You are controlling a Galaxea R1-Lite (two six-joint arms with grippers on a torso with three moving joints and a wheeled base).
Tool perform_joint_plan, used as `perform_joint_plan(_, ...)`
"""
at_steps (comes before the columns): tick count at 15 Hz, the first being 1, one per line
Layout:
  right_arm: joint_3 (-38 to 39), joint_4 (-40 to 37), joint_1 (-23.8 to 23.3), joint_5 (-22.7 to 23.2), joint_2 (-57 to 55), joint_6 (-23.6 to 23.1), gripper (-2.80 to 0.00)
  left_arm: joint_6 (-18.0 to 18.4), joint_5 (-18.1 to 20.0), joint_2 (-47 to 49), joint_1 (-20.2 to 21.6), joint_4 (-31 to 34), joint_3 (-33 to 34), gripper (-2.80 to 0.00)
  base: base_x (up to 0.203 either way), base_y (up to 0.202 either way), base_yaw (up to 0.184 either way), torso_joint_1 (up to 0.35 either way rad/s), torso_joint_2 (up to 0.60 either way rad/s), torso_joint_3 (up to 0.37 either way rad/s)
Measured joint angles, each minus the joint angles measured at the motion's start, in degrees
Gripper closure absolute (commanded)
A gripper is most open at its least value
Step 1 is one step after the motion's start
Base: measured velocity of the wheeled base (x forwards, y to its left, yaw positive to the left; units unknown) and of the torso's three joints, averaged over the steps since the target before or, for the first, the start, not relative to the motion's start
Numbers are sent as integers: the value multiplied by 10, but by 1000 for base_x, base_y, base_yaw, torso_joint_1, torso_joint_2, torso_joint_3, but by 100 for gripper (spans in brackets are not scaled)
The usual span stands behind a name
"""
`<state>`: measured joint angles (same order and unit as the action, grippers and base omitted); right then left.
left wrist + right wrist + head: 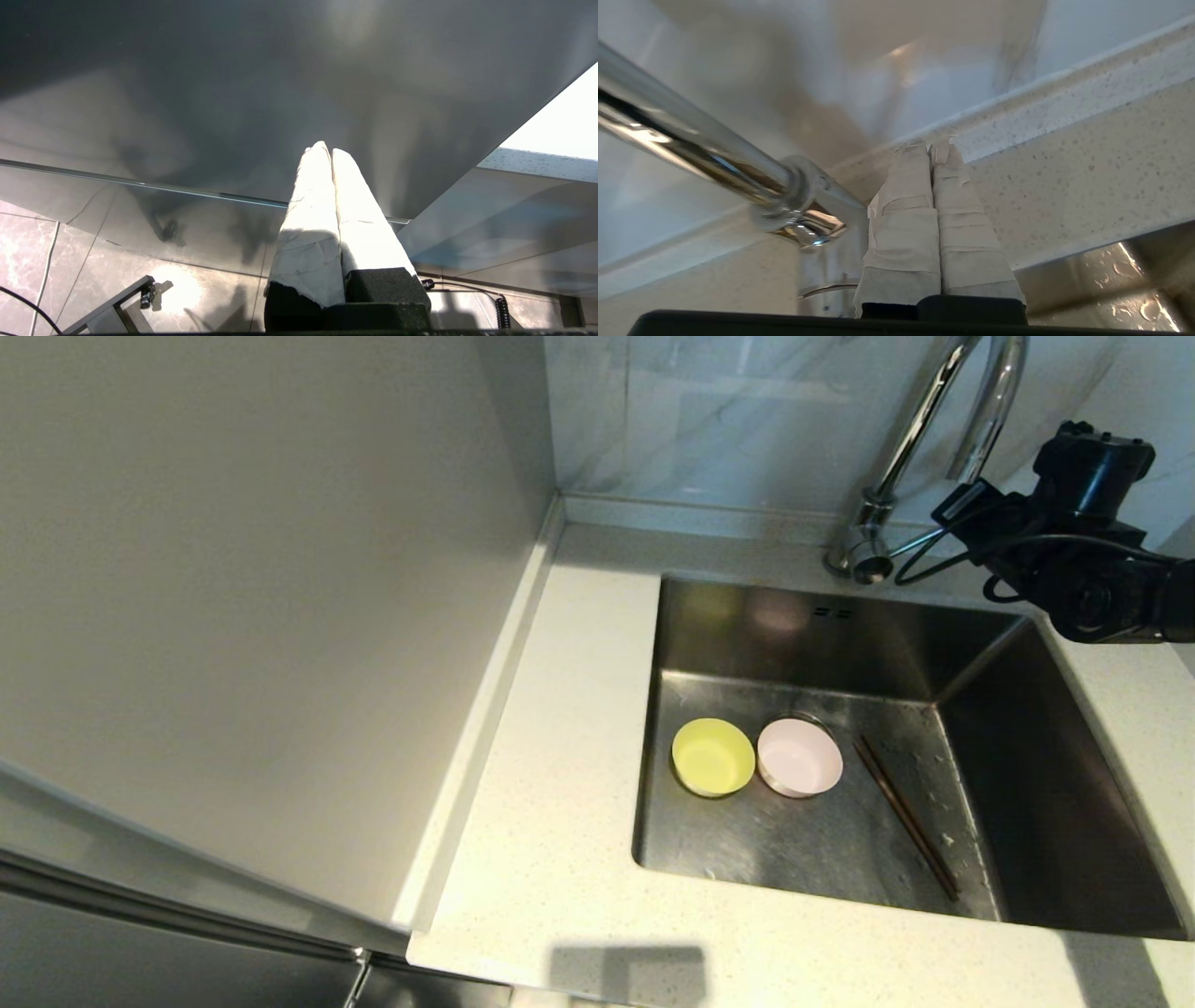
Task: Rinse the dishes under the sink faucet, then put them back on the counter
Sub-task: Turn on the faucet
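- The tall shiny chrome gooseneck sink faucet (920,439) stands on the back strip of the off-white speckled stone-like counter (551,784), behind the far edge of the square brushed stainless-steel sink (1055,784); its thin side lever (920,543) juts from the round base toward the robot's right.
- The right gripper (931,147) hovers just beside that base on the lever's side, its taped fingers (906,196) pressed together with nothing between them and pointing toward the raised counter rim at the back.
- The lever's long axis appears to run from the base out toward this arm, so my reading is that a sideways nudge with the closed fingertips is what the next move needs.
- The dishes all lie on the sink floor: the small round yellow-green bowl (713,757) touching or just beside the small pale pink bowl (799,757), and the thin brown wooden chopsticks (906,817) to their right, lying diagonally.
- The left gripper (331,151) is parked well away in front of the tall grey panel, fingers clenched and empty; the right arm is plainly nearer.
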<state>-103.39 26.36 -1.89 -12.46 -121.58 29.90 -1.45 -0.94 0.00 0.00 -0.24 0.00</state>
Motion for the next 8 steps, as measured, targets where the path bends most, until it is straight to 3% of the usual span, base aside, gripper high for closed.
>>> perform_joint_plan(8,6,-32,-18,14,-7,-30,0,0,0,0,0,0,0,0,0,0,0,0,0,0)
